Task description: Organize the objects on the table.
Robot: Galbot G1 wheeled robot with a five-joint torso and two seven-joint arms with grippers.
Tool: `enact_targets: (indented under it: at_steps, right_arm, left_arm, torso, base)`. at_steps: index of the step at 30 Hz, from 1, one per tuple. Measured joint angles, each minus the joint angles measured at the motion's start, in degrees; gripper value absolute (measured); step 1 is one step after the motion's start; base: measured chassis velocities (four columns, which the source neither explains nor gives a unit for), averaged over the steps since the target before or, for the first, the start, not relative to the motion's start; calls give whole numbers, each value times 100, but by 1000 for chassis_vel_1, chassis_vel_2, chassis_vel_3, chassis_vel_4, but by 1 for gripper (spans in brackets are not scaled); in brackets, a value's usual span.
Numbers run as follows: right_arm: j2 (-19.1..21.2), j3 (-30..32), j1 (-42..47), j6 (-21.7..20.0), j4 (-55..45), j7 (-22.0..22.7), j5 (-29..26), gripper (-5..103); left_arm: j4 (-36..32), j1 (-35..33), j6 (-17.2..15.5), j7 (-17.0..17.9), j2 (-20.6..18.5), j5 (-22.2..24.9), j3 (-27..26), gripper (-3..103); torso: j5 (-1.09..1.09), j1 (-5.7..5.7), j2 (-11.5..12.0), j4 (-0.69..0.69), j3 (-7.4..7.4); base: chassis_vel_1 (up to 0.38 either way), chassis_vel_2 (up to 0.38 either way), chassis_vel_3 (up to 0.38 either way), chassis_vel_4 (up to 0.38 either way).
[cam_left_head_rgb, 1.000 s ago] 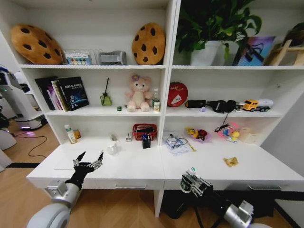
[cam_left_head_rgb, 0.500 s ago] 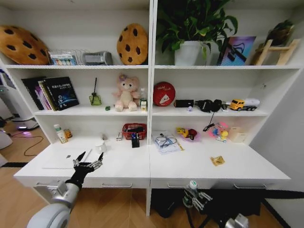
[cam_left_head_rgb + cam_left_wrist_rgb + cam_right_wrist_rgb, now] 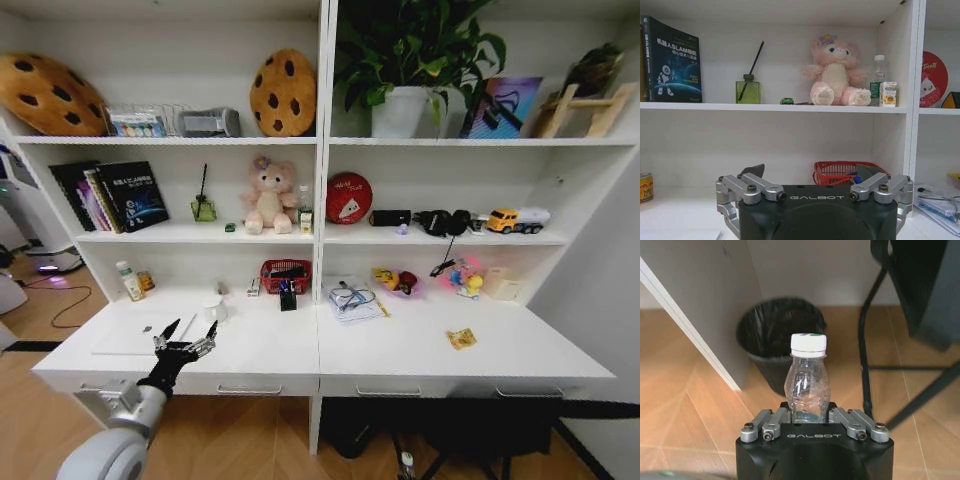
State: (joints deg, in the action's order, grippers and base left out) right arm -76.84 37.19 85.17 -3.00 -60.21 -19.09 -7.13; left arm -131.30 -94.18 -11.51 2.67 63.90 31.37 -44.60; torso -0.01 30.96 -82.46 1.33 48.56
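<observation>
The right gripper [image 3: 809, 416], which a second ago showed at the worktop's front edge in the head view, has dropped below it; its fingers pinch a clear plastic bottle [image 3: 807, 385] with a white cap, upright, above a wood floor. A black waste bin [image 3: 774, 335] stands just beyond the bottle, beside a white panel leg [image 3: 700, 305], with a dark chair's legs well off to the other side. In the head view only the bottle's cap shows at the bottom border.

The left gripper [image 3: 184, 340] is unchanged, fingers spread and empty, hovering over the front left of the worktop [image 3: 400, 350] near a thin silver laptop [image 3: 135, 335]. A yellow crumpled scrap [image 3: 461, 339] lies on the right half, with bare white surface all around it and along the front edge.
</observation>
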Motion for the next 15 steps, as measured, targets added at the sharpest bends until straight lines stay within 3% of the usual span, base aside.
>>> enact_targets:
  at_steps: [15]
  right_arm:
    - [-94,48,-501,324,907,32,180,28]
  left_arm:
    - [0,0,0,0,0,0,0,100]
  torso:
    - [1,-2,-1,0,-1]
  base:
    - [-16,14,12,-16]
